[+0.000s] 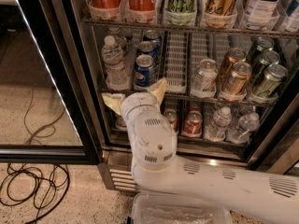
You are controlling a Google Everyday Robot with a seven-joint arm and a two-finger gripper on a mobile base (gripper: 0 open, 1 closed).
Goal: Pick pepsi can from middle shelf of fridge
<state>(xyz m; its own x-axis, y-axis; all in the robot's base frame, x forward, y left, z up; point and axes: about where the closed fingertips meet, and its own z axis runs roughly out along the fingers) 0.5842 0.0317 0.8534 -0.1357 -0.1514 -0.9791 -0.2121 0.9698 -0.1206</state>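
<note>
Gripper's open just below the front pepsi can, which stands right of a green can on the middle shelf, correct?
No: the camera view shows a water bottle left of the pepsi can, not a green can. The gripper is open just below it.

The pepsi can [144, 71], blue with a round red-white-blue logo and silver top, stands upright at the front of its lane, left on the middle shelf [187, 97] of the fridge [117, 178]. The gripper [134, 90], fingers spread, sits just before it.
</note>
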